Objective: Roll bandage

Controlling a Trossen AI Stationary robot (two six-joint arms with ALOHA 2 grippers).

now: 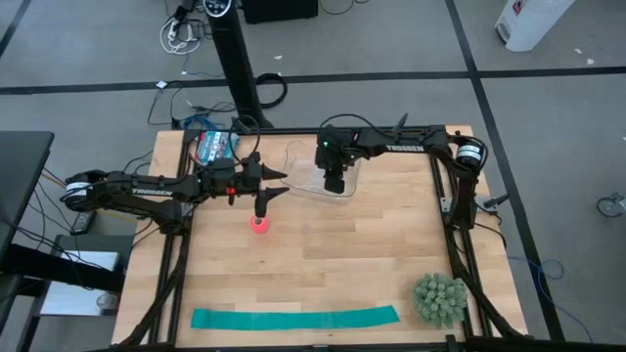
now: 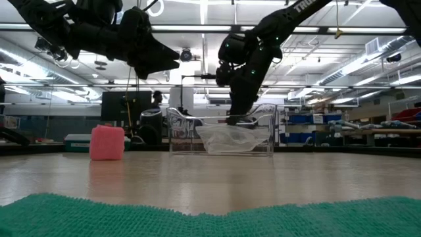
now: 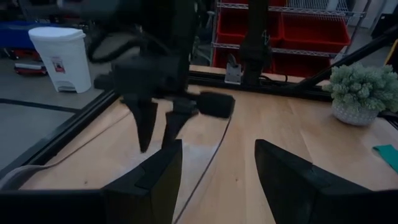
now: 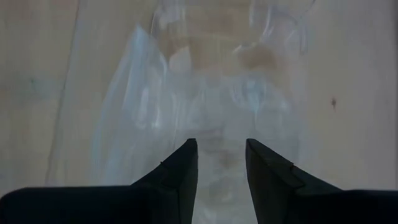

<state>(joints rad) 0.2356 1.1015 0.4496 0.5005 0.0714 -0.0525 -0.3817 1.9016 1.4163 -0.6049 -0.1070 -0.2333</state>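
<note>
The bandage (image 1: 258, 226) is a small pink-red roll that stands on its end on the wooden table (image 1: 391, 254); the low view shows it too (image 2: 106, 142). My left gripper (image 1: 276, 186) hangs open above the table, just beyond the roll and clear of it (image 2: 166, 60). My right gripper (image 1: 335, 182) points steeply down into a clear plastic box (image 1: 305, 161). It is open (image 4: 221, 163), with its fingertips over a crumpled clear bag (image 4: 205, 93) in the box (image 2: 263, 135). Nothing lies between its fingers.
A teal-green strip (image 1: 293, 318) lies flat along the near edge. A small potted plant (image 1: 438, 299) stands at the near right corner. A packet (image 1: 215, 145) lies at the far left corner. Bare wood stretches between the roll and the strip.
</note>
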